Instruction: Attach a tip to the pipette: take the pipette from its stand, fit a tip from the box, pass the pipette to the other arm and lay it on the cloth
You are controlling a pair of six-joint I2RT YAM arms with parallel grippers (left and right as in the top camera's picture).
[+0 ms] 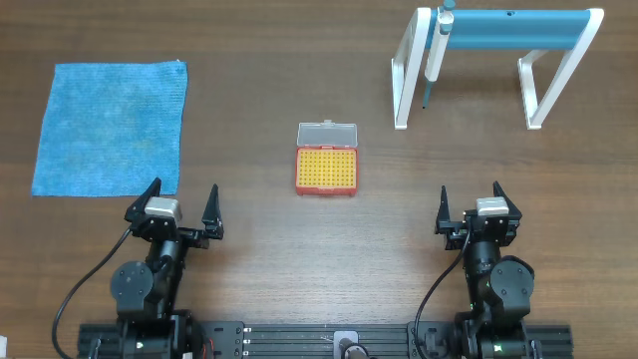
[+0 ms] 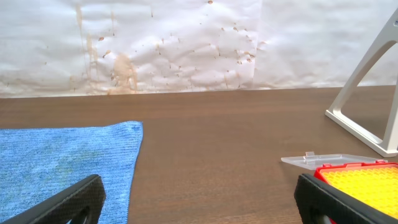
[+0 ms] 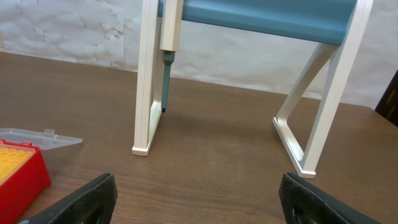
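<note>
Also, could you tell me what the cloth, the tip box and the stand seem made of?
Cloth: likely microfibre, matte, with fine ribbed weave. Tip box: apparently glossy red plastic, clear lid. Stand: rigid plastic or painted metal, can't tell which; smooth white legs, blue bar.

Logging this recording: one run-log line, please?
white pipette on blue-white stand; red tip box open; blue cloth flat; left gripper open; right gripper open
</note>
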